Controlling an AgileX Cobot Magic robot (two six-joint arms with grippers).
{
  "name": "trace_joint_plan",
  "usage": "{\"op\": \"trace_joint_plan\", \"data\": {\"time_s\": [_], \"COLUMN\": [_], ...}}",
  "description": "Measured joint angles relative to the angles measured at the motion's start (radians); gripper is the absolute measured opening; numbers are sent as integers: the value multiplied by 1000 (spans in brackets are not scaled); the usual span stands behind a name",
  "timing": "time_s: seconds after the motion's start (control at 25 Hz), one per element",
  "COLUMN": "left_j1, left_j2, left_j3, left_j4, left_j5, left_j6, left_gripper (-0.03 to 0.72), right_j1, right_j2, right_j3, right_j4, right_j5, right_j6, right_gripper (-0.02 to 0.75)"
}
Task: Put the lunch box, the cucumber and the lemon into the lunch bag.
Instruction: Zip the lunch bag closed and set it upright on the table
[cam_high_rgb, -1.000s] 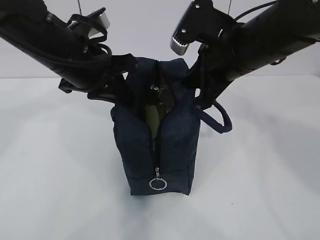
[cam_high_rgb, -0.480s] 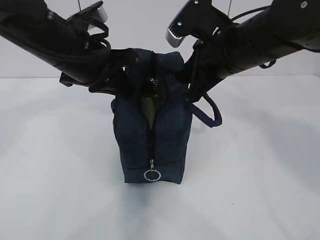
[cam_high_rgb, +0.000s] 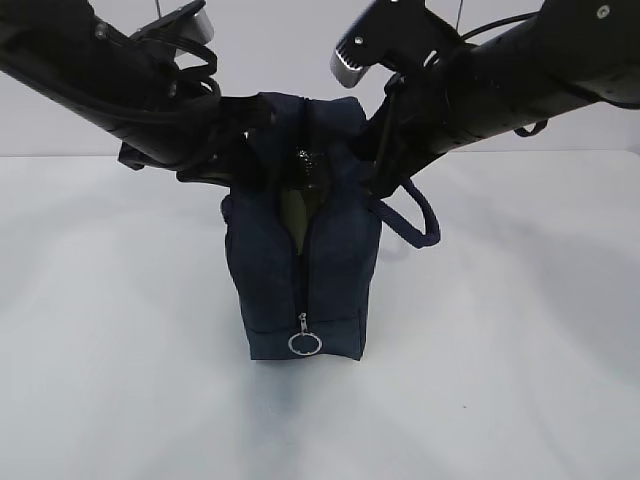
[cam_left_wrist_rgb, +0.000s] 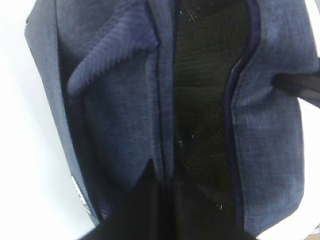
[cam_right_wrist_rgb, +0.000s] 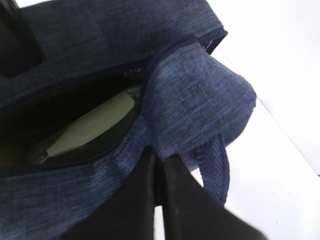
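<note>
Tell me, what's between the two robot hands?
The lunch bag, unzipped on top, stands between the left gripper and right gripper, seen best in the exterior view.

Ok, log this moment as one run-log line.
left gripper: shut on navy fabric lunch bag rim | right gripper: shut on opposite rim | pale sage-green lunch box lid: inside bag | zipper: open

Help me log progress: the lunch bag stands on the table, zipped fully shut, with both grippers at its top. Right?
Not quite: the lunch bag is unzipped. The right wrist view shows its top gaping with the lunch box inside. The rest holds.
</note>
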Motion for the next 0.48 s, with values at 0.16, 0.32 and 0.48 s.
{"op": "trace_joint_plan", "data": {"time_s": [0.16,0.32,0.48], "left_j1": [0,0,0], "left_j2": [0,0,0], "left_j3": [0,0,0], "left_j4": [20,26,26], "left_j5": [0,10,32], "left_j6": [0,0,0], "left_gripper": [-7,7,196], "right_j1": [0,0,0], "right_j2": [0,1,1], "right_j3": [0,0,-3], "right_j4": [11,48,73], "right_j5": [-2,-2,-21], "right_j6": [0,0,-1], "right_gripper": [8,34,260]}}
